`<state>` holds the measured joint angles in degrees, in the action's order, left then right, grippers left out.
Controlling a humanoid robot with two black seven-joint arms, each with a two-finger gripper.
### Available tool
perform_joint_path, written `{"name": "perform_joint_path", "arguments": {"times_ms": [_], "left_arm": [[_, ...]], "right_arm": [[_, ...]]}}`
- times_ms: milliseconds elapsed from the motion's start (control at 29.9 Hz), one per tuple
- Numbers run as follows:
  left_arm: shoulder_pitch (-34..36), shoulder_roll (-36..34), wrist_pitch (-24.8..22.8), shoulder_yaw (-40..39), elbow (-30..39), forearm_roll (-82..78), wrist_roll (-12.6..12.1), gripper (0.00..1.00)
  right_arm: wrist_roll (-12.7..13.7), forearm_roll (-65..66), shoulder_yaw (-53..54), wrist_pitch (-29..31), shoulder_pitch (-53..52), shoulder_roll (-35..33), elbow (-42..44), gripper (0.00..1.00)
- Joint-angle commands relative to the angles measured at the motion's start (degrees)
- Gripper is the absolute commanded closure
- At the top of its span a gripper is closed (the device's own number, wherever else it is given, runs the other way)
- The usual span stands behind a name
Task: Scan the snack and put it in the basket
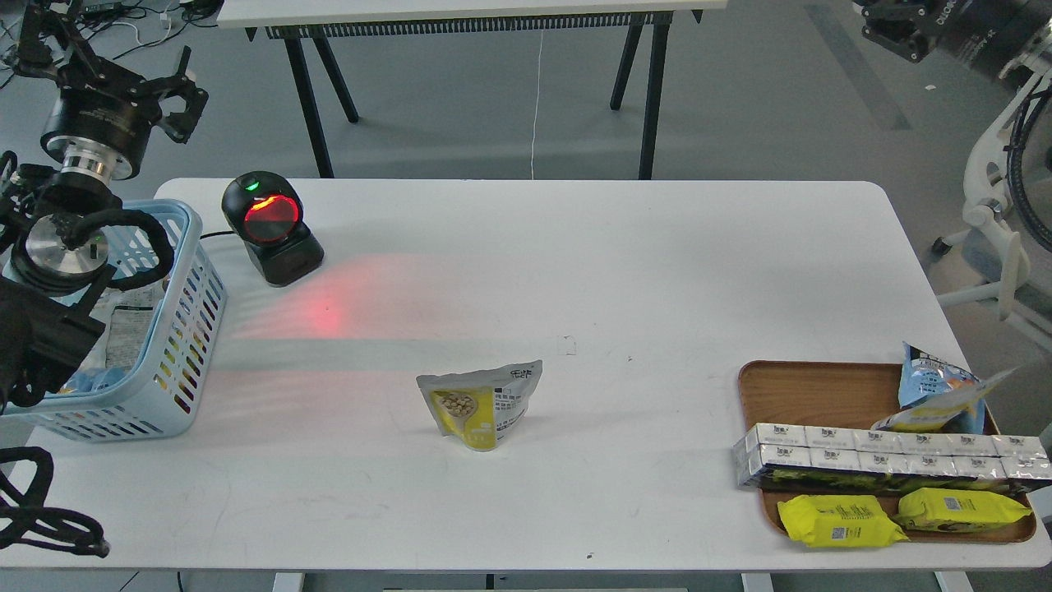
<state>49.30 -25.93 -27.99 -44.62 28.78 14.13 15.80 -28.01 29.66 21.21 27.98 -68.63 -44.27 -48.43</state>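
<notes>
The snack [481,405], a small pouch with a white top and a yellow lower part picturing nuts, stands upright alone near the middle front of the white table. The light blue basket [179,362] with slotted sides stands at the table's left edge and holds some packets. My left gripper [111,70] is open and empty, raised above and behind the basket at the far left. It is far from the snack. Only a piece of my right arm [945,33] shows in the top right corner; its gripper is partly out of view.
A black barcode scanner [267,226] with a lit red window stands right of the basket and casts red light on the table. A brown wooden tray [809,395] at the front right holds a blue pouch [933,390], white cartons [888,460] and two yellow packs [838,522].
</notes>
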Motion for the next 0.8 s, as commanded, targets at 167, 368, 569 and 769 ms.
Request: {"name": "perform_joint_path", "arguments": {"times_ms": [167, 368, 569, 769], "left_arm": [[1.15, 0.26, -0.01, -6.88, -1.53, -0.07, -0.33, 0.00], [8.00, -3.42, -0.01, -5.75, -4.52, -0.68, -0.24, 0.00], [15.20, -7.73, -0.01, 4.51, -4.00, -0.86, 0.11, 0.00], [24.60, -8.97, -0.01, 22.26, -3.73, -0.94, 0.02, 0.00]], "right_arm": [[0.01, -2.41, -0.03, 0.02, 1.66, -1.95, 0.62, 0.01], [0.01, -2.50, 0.32, 0.02, 2.80, -2.83, 0.89, 0.01], [0.01, -2.76, 0.32, 0.02, 4.12, -2.83, 0.89, 0.01], [0.01, -13.55, -0.11, 0.02, 7.63, -2.75, 2.82, 0.01]]}}
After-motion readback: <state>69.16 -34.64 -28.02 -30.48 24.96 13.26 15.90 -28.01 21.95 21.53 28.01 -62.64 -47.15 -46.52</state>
